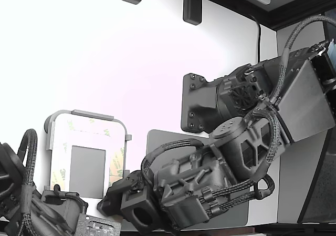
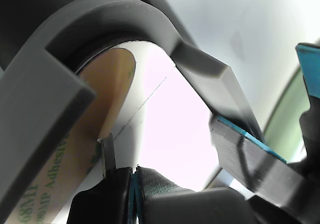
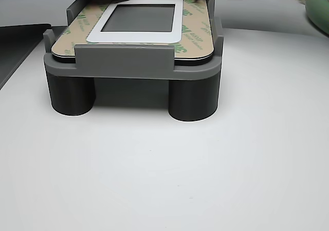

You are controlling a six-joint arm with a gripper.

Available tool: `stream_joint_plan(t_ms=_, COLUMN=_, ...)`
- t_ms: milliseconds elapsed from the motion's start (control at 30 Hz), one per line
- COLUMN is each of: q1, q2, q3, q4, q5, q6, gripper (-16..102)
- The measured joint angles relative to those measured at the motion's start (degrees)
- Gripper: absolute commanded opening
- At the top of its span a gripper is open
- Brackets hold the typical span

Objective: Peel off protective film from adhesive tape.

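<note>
Liner, the thin tan-yellow paper protective film (image 2: 75, 149) printed with green lettering, lies just beside the jaws on the white plate's adhesive tape (image 3: 193, 28). Flimsy, tearable; pinch a lifted corner. Jaw state: cannot tell.

One white plate (image 3: 141, 35) with one grey centre (image 3: 140, 18), edged by liner-faced adhesive tape (image 3: 198, 33) on its sides. One grey frame (image 3: 131, 64) on two visible round legs (image 3: 194, 100). One dark mat (image 1: 157, 144). Two arms.
</note>
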Motion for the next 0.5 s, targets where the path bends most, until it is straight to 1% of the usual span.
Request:
stream_joint_plan(t_ms=167, q1=-0.62, q2=0.0, q3=-0.09, q4=0.09, q5=-0.26, q6=-0.53, gripper=-10)
stream_joint_plan(t_ms=267, q1=-0.62, q2=0.0, q3=-1.23, q4=2.29, q5=-0.09, q6=-0.62, gripper=-10)
stream_joint_plan(t_ms=333, q1=-0.88, q2=0.44, q3=-2.02, q4=4.75, q5=0.44, q6=-0.97, gripper=-8)
stream_joint_plan(t_ms=400, q1=-1.14, q2=1.76, q3=-2.2, q4=6.68, q5=1.05, q6=-1.41, gripper=-3)
stream_joint_plan(t_ms=433, q1=-1.23, q2=2.81, q3=-2.2, q4=7.82, q5=1.58, q6=-1.41, gripper=5)
stream_joint_plan(t_ms=467, q1=-1.32, q2=4.04, q3=-2.2, q4=8.79, q5=2.02, q6=-1.41, gripper=21)
stream_joint_plan(t_ms=500, q1=-1.32, q2=5.27, q3=-2.2, q4=9.93, q5=2.55, q6=-1.23, gripper=43)
